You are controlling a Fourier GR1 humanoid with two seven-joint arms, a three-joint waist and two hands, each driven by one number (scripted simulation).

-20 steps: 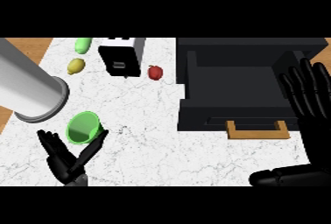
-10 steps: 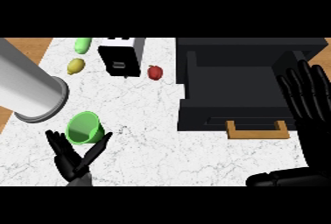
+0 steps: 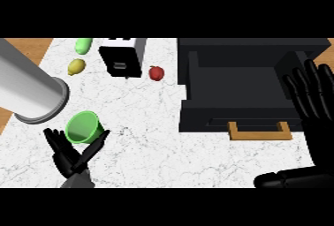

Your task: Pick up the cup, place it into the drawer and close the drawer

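The green cup (image 3: 83, 127) sits tilted on the white marble counter (image 3: 150, 150), its mouth facing up towards me. My left hand (image 3: 72, 154) is just below it, straight fingers spread in a V that touches the cup's lower sides. The black drawer (image 3: 228, 88) stands open at the right, with its wooden handle (image 3: 259, 131) towards me. My right hand (image 3: 314, 95) is held open, fingers up, at the right edge beside the drawer.
A big grey cylinder (image 3: 29, 90) slants in from the upper left, ending just above the cup. At the back lie a yellow lemon (image 3: 77, 66), a green fruit (image 3: 83, 45), a red apple (image 3: 155, 73) and a black-and-white box (image 3: 122, 57).
My left hand has slid up under the cup, and the cup has shifted slightly upward. The right hand has moved a little to the right.
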